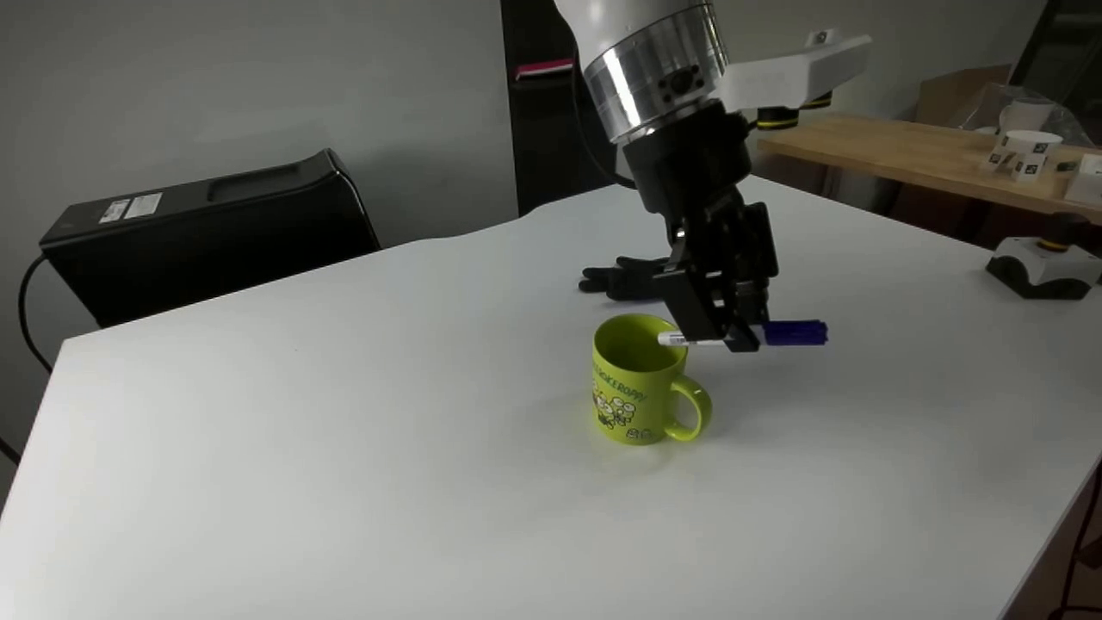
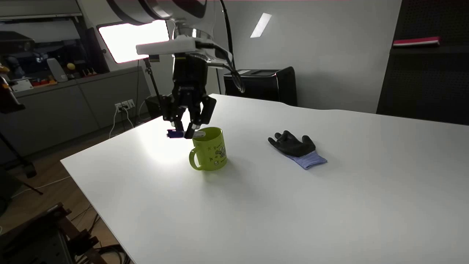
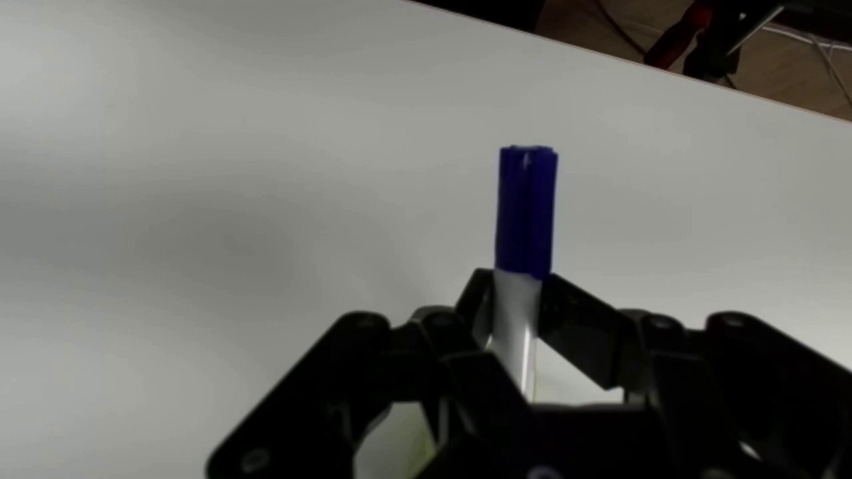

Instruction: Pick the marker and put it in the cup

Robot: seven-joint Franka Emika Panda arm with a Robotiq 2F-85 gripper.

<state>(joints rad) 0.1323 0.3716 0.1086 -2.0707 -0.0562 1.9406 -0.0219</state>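
Observation:
My gripper (image 1: 742, 337) is shut on the marker (image 1: 796, 333), which is white with a blue-purple cap. It holds the marker about level, gripping the white body just behind the cap. In both exterior views the white end reaches toward the opening of the lime-green cup (image 1: 633, 405), at about rim height. The cap points away from the cup. The cup stands upright on the table, and it also shows in an exterior view (image 2: 212, 154). In the wrist view the marker (image 3: 526, 213) stands between the fingertips (image 3: 516, 299). There the cup is mostly hidden behind the gripper.
A black and blue glove (image 1: 633, 280) lies on the white table (image 1: 344, 448) behind the cup; it also shows in an exterior view (image 2: 293, 145). A black box (image 1: 215, 224) stands behind the table. A white and black device (image 1: 1046, 267) sits near the table's edge.

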